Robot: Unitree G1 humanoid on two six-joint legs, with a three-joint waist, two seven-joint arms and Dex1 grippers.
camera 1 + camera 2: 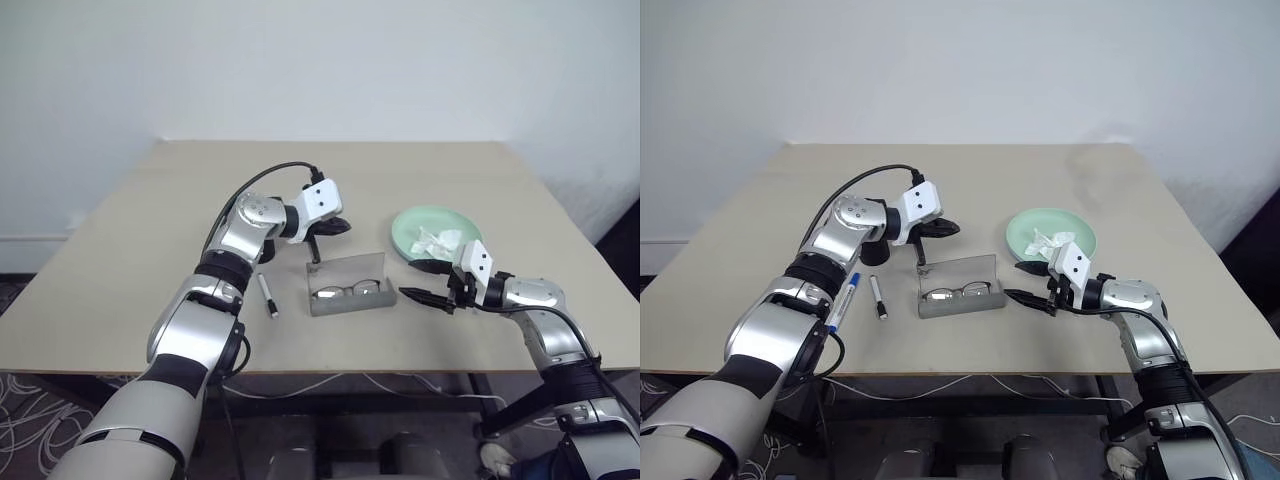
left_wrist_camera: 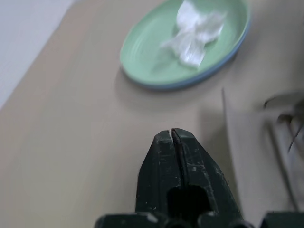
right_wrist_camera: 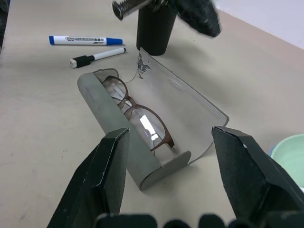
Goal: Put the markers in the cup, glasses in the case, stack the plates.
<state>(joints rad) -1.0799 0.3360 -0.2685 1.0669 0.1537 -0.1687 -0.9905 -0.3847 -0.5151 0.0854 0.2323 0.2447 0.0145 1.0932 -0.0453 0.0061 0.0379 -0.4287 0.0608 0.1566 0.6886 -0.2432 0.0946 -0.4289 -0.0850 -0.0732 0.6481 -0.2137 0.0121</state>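
Grey case (image 1: 958,296) lies open near the table's front edge, lid standing up at the back, long axis running across me from left to right. Glasses (image 1: 961,292) already sit inside, lenses facing forward, frame lying along the case's length.

Left gripper (image 1: 948,229) hovers above and behind the case's left end, pointing right and slightly down, fingers pressed together with nothing between them. My guess is it is placed there to tend the lid.

Right gripper (image 1: 1017,283) waits just beside the case's right end, pointing left along the case's long axis, fingers spread about halfway and holding nothing. In the right wrist view the open case lies between my two pads, so I judge it is staged to steady the case or press the lid shut.

Markers are not yet in the cup. Blue-capped marker (image 1: 844,301) lies left of the case, close to my left forearm, long axis running near to far with a slight lean. Dark marker (image 1: 878,297) lies just beside it, nearer the case, on much the same line.

Black cup (image 3: 155,26) stands upright behind the case's left end.

Mint green plate (image 1: 1051,235) sits on the table behind the right gripper, with a crumpled white tissue (image 1: 1049,241) in it; a blue rim under it in the left wrist view suggests the plates are already stacked.
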